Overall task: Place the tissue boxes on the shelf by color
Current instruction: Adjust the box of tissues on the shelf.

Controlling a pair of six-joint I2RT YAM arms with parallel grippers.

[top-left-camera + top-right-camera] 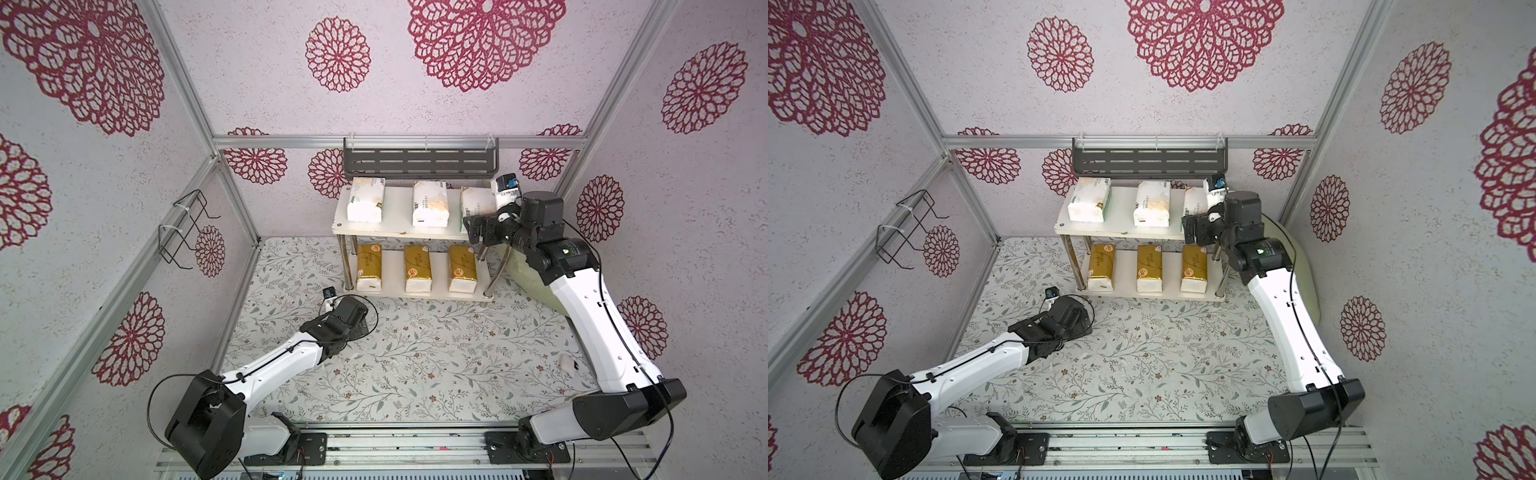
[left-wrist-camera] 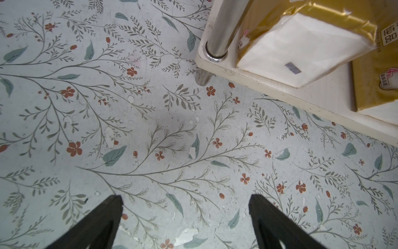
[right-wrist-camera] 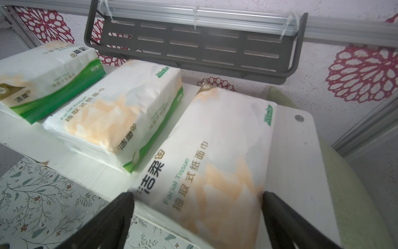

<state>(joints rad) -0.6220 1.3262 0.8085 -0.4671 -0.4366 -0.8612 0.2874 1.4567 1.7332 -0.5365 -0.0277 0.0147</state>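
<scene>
Three white tissue packs (image 1: pixel 430 203) lie side by side on the shelf (image 1: pixel 395 232), on its top board, and three gold packs (image 1: pixel 417 268) lie on its lower board. The right gripper (image 3: pixel 197 195) stands spread wide astride the near end of the rightmost white pack (image 3: pixel 217 140), released. The left gripper (image 2: pixel 185 198) hangs spread and empty over the flowered table (image 2: pixel 107 107), near the shelf's lower corner.
</scene>
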